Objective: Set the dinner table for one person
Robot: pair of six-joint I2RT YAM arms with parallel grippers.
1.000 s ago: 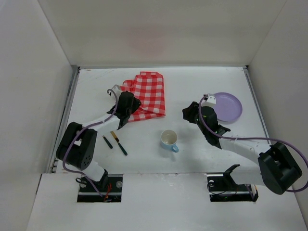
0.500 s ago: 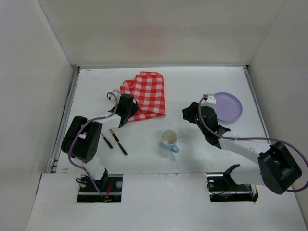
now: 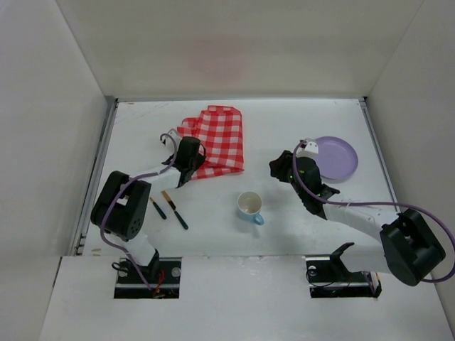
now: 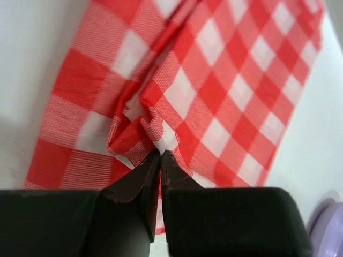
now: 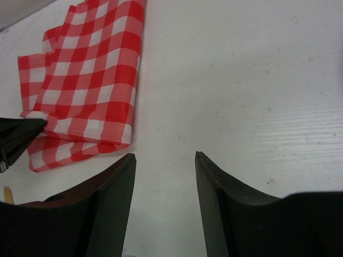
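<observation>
While the left gripper [image 4: 161,156] pinched a puckered fold at the near-left edge of the red-and-white checkered cloth [image 3: 220,138], its fingers were pressed together on the fabric, which rose in creases at the tips. The cloth lay far and left of centre on the dinner table [image 3: 298,121], the white tabletop under everything, with grey rails along its left and right sides.

Right gripper [image 5: 165,156]: fingers spread, nothing between them, bare table beneath, just left of the purple plate [image 3: 338,158]. The plate sat close to the right rail. Open white surface ran between the cloth's right edge and the plate.

A light blue mug [image 3: 249,205] stood near centre, apart from everything else. Two dark-handled utensils [image 3: 175,210] lay side by side, not touching, beside the left arm toward the front edge.
</observation>
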